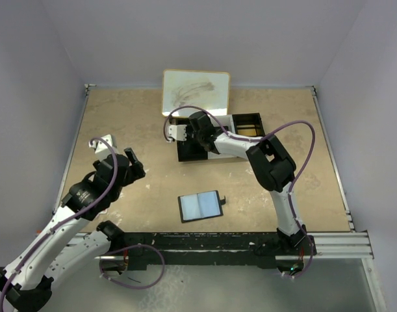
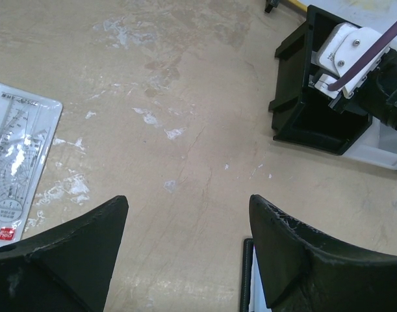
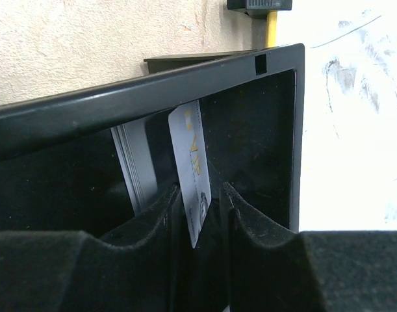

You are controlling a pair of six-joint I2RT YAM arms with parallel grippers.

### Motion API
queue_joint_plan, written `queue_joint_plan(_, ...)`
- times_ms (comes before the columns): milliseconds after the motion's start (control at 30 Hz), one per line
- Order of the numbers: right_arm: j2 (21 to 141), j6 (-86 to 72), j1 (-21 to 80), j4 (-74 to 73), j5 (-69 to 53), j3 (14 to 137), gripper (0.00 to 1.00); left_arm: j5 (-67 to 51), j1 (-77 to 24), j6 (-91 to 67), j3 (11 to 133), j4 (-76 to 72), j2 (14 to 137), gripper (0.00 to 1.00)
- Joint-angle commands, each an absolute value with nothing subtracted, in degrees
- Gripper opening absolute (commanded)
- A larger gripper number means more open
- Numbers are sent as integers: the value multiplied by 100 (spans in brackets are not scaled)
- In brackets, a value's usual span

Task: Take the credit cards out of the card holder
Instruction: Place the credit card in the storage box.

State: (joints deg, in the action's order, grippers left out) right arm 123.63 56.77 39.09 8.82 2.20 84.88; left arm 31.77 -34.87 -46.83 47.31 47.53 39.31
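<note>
While the right gripper point(image 3: 201, 195) is straddling a card point(image 3: 192, 153), part-open, the holder point(image 1: 200, 205) is lying at its 6 o'clock; left gripper point(image 2: 188, 201) gaping, empty.

card holder point(image 1: 200, 206) lies open on the table point(image 1: 120, 117)

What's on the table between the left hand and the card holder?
Nothing: in the top view, only bare table separates the left hand from the open card holder.
</note>
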Motion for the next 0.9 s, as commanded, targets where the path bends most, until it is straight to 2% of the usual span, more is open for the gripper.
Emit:
queue_joint_plan(0,12339,5876,3903,809,235,8609,33,3243,-3462,-4517,4700,4517,3929,73)
queue_joint_plan(67,12288,5863,3903,729,136,8610,46,3232,-3462,-4517,4702,4517,3952,73)
queue_joint_plan(100,12264,5848,3907,707,103,8605,47,3226,-3463,-4510,4697,4515,3959,73)
queue_joint_plan(400,12123,5724,3902,266,-157,8761,50,3159,-3461,-4483,4683,4486,3998,73)
queue_joint_plan(467,12059,5674,3902,239,-186,8763,65,3152,-3463,-4478,4689,4491,4011,73)
queue_joint_plan(700,11449,4757,3904,603,-288,8631,68,3164,-3463,-4491,4692,4496,4043,73)
queue_joint_plan(867,10247,3230,3902,1933,-239,7393,71,3217,-3462,-4506,4691,4513,4015,73)
